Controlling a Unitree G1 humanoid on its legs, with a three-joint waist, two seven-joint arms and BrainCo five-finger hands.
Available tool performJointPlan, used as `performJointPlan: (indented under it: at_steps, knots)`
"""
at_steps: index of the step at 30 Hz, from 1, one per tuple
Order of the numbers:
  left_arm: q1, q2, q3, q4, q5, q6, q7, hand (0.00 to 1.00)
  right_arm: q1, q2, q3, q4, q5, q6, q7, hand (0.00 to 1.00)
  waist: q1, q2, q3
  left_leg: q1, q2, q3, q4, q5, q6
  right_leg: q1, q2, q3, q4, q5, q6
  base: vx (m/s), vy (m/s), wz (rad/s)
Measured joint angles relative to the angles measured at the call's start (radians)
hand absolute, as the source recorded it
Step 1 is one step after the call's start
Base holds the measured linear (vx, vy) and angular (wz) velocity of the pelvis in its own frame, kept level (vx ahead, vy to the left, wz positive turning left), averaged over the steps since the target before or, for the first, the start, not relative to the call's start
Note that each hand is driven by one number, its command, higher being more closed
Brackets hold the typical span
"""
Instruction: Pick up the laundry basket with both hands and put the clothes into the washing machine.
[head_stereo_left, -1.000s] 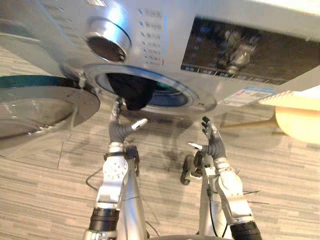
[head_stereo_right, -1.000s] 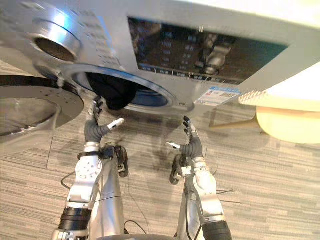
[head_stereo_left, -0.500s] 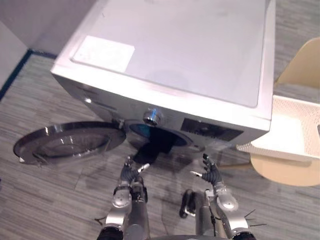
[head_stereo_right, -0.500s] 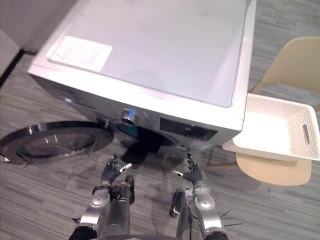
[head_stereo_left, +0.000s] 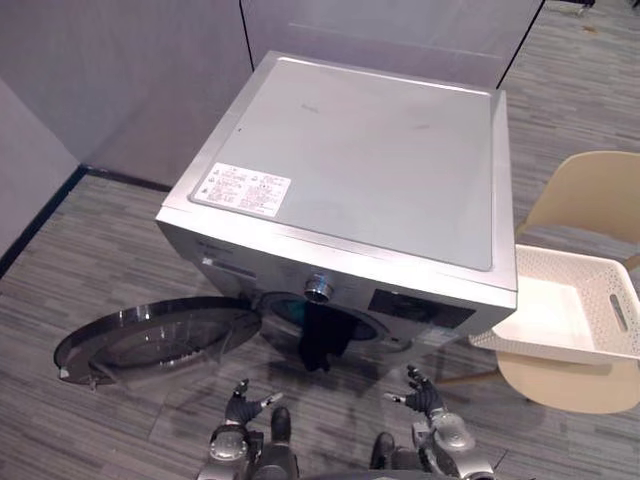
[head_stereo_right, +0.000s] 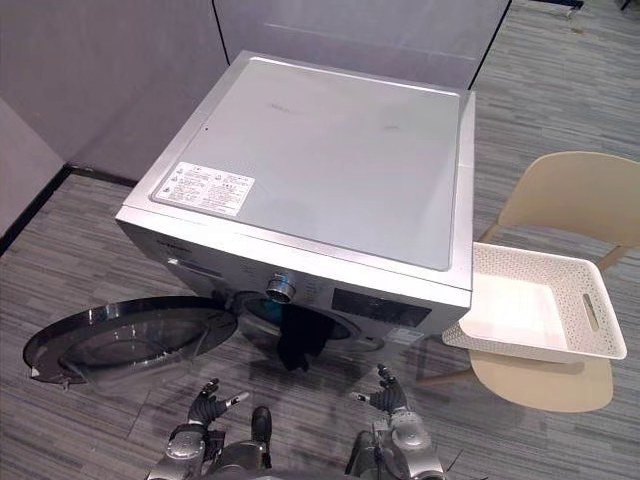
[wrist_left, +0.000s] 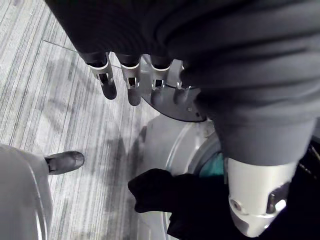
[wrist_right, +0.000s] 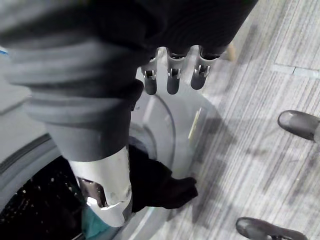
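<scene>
The dark garment (head_stereo_left: 322, 340) hangs out of the drum mouth of the washing machine (head_stereo_left: 370, 170), draped over the lower lip of the opening in the lower middle of the eye views. Its long axis runs straight down the frame, from the drum toward the floor. That loose end is what the coming move probably turns on. It lies up-frame from both arms and roughly midway between them, with the left robot hand (head_stereo_left: 240, 405) at the bottom left of centre and the right robot hand (head_stereo_left: 425, 395) at the bottom right of centre. Neither is clearly the nearer, and both stand apart from the cloth without touching it.

Both are open and empty. In the left wrist view the fingers (wrist_left: 131, 85) reach out straight, with the garment past them at the drum's rim. The right wrist view shows the same straight fingers (wrist_right: 172, 75), with the dark cloth spilling over the lip beyond.

The round door (head_stereo_left: 150, 340) lies swung fully open at the lower left of the frame, clear of the opening, so the way in from below is not blocked. The white laundry basket (head_stereo_left: 590, 268) sits on the pale chair (head_stereo_left: 590, 195) at the right middle of the frame. It is well apart from both arms, nearer the right one, and looks empty.

Judging from this, the load is nearly in, and what remains is to push the hanging end up and into the drum.
</scene>
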Motion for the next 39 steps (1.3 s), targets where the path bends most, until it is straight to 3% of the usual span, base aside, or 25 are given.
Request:
performJointPlan:
  at_steps: [2, 4, 6, 8, 12, 19, 25, 32, 39]
  knots:
    - [-0.004, 0.0, 0.0, 0.005, -0.002, 0.0, -0.003, 0.0, -0.001, -0.001, 0.0, 0.003, 0.0, 0.0, 0.0, 0.0, 0.0, -0.003, 0.003, -0.001, -0.01, 0.006, 0.007, -0.001, 0.0, -0.007, -0.004, 0.007, 0.011, 0.0, 0.001, -0.03, 0.04, -0.07]
    - [-0.049, 0.012, 0.006, 0.005, -0.021, -0.001, -0.003, 0.0, -0.037, -0.003, 0.0, 0.003, 0.002, 0.0, -0.001, 0.0, -0.001, -0.015, 0.048, -0.075, -0.01, 0.005, 0.121, -0.028, 0.01, -0.06, -0.016, 0.02, 0.075, -0.002, 0.0, -0.11, 0.032, -0.09]
    - [-0.133, 0.021, 0.038, 0.003, -0.066, -0.001, 0.0, 0.0, -0.122, -0.031, 0.0, 0.001, 0.008, -0.002, -0.007, 0.0, -0.003, -0.007, 0.131, -0.243, 0.012, -0.003, 0.355, -0.119, 0.035, -0.19, -0.028, 0.035, 0.226, -0.041, -0.012, -0.22, 0.041, -0.1]
    - [-0.197, 0.028, 0.04, 0.001, -0.112, 0.0, 0.004, 0.0, -0.159, -0.039, 0.0, -0.01, 0.026, -0.001, -0.026, 0.0, -0.003, -0.006, 0.191, -0.332, 0.021, -0.01, 0.482, -0.166, 0.042, -0.272, -0.042, 0.053, 0.338, -0.077, -0.012, -0.31, 0.065, -0.05]
    - [-0.291, 0.004, 0.06, -0.059, -0.232, -0.006, 0.042, 0.0, -0.169, -0.013, -0.018, -0.125, 0.04, -0.001, -0.076, 0.0, 0.0, -0.009, 0.231, -0.582, 0.063, -0.018, 0.775, -0.285, 0.049, -0.515, -0.066, 0.1, 0.608, -0.179, -0.012, -0.3, 0.035, -0.11]
    - [-0.519, -0.055, 0.158, -0.079, -0.314, -0.007, 0.081, 0.0, -0.285, 0.026, -0.059, -0.315, 0.063, -0.004, -0.136, 0.0, -0.003, -0.012, 0.273, -0.94, 0.128, 0.008, 0.956, -0.288, 0.054, -0.901, -0.073, 0.141, 0.794, -0.182, -0.013, -0.21, -0.004, -0.23]
    - [-0.682, -0.051, 0.158, -0.145, -0.388, -0.01, 0.111, 0.0, -0.301, 0.035, -0.067, -0.514, 0.079, -0.016, -0.177, 0.0, -0.007, -0.016, 0.275, -1.223, 0.172, -0.004, 1.121, -0.3, 0.074, -1.196, -0.061, 0.188, 0.949, -0.182, -0.014, -0.08, 0.003, -0.23]
    - [-0.828, -0.013, 0.156, -0.154, -0.383, 0.0, 0.132, 0.0, -0.292, 0.063, -0.071, -0.669, 0.08, -0.057, -0.178, 0.0, -0.038, -0.02, 0.276, -1.406, 0.208, -0.027, 1.302, -0.369, 0.09, -1.38, -0.039, 0.228, 1.095, -0.205, -0.037, 0.0, 0.012, -0.2]
    - [-0.945, 0.018, 0.149, -0.148, -0.32, 0.033, 0.164, 0.0, -0.262, 0.07, -0.061, -0.776, 0.08, -0.092, -0.167, 0.0, -0.059, -0.032, 0.28, -1.496, 0.238, -0.029, 1.408, -0.422, 0.106, -1.477, -0.019, 0.258, 1.175, -0.229, -0.03, 0.02, 0.002, -0.16]
